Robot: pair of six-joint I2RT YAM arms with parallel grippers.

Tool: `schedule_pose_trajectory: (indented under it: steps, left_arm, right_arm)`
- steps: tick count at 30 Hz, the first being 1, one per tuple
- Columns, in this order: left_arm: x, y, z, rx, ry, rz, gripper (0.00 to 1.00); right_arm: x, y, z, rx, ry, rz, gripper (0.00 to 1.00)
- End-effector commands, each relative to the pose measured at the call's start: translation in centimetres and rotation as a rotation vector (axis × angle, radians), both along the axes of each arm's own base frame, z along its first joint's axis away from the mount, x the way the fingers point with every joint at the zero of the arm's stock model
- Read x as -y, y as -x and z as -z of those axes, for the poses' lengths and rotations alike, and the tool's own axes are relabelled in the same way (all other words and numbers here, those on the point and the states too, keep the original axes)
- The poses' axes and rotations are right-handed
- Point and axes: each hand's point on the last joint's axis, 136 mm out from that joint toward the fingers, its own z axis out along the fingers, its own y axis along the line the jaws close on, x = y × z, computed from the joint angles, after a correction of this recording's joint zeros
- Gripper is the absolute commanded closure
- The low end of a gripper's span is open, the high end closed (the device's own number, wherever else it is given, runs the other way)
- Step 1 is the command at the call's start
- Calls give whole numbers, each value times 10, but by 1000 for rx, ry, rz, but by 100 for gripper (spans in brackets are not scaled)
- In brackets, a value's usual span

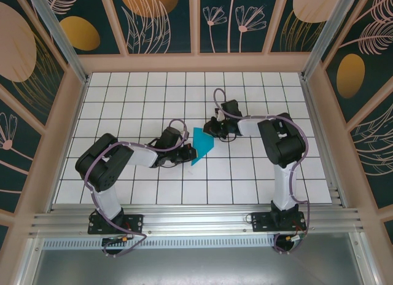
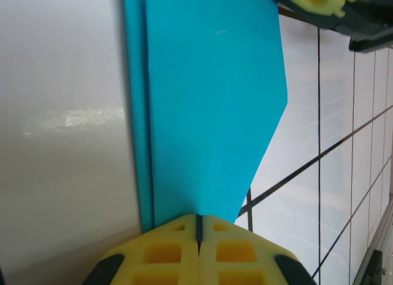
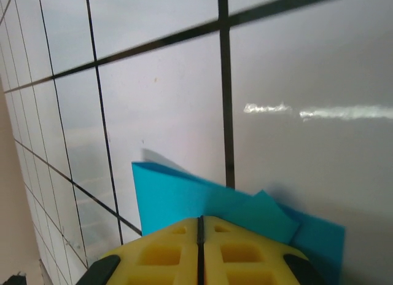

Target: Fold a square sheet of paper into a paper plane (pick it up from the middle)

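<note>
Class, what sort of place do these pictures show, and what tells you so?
Probably a robot test cell in a lab: robot arms bolted to an aluminium rail, a white gridded table, and patterned wall panels boxing it in.

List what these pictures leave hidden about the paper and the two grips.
1. Top external: creases of the folded teal paper are too small to count.
2. Left wrist: the paper's near end is hidden by the left gripper.
3. Right wrist: the right gripper covers the paper's near edge; pinch unclear.
</note>
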Motion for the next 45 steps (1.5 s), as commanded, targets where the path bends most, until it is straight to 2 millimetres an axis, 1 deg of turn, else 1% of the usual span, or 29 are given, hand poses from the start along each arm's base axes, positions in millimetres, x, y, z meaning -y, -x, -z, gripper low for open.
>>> schedule_pose_trajectory:
  steps: [1,5,8,9,11,14,16,17,20,22,24,28,30,31,34,37,40,42,45]
  left_arm:
    - [-80,50,92,-208,-391,-63,100]
    - [-80,51,94,-213,-394,-59,100]
    - [-79,50,92,-211,-390,-57,100]
    - [-79,49,92,-210,-389,-55,100]
    - [-79,49,92,-209,-391,-55,100]
    - [-77,48,91,-206,-386,-49,100]
    - [-77,47,90,-203,-388,-46,100]
    - [-76,46,88,-197,-387,-42,100]
    - [-74,43,85,-188,-387,-34,100]
    - [-72,41,83,-183,-383,-31,100]
    - [-70,39,80,-175,-377,-24,100]
    - [-67,35,77,-162,-373,-17,100]
    - [-66,35,76,-162,-370,-13,100]
    - [-64,35,74,-159,-364,-9,100]
    - [-61,33,67,-148,-344,0,100]
    - [-53,29,54,-126,-308,10,100]
    - [-40,22,35,-105,-249,29,100]
    - [-30,13,17,-84,-216,39,97]
    - [-15,-6,-18,-25,-157,44,91]
  right_arm:
    - [40,-40,19,55,117,105,88]
    - [48,-54,16,58,122,123,88]
    - [49,-60,5,74,120,119,88]
    - [48,-61,0,80,117,117,88]
    - [46,-63,-16,112,104,105,87]
    - [49,-64,-41,153,112,111,87]
    - [44,-57,-56,178,81,101,87]
    - [38,-49,-61,185,56,84,86]
    - [18,-25,-64,180,4,32,87]
    - [5,-8,-62,170,-15,-2,87]
    - [-7,9,-53,148,-22,-26,88]
    - [-24,32,-34,97,-35,-69,90]
    - [-24,39,-18,72,-4,-71,90]
    - [-21,41,-8,51,20,-62,91]
    - [-12,46,11,22,63,-41,91]
    - [-3,51,26,-4,113,-23,92]
    - [0,56,35,-24,125,-22,92]
    - [3,57,38,-30,137,-14,93]
    - [5,59,40,-31,142,-9,93]
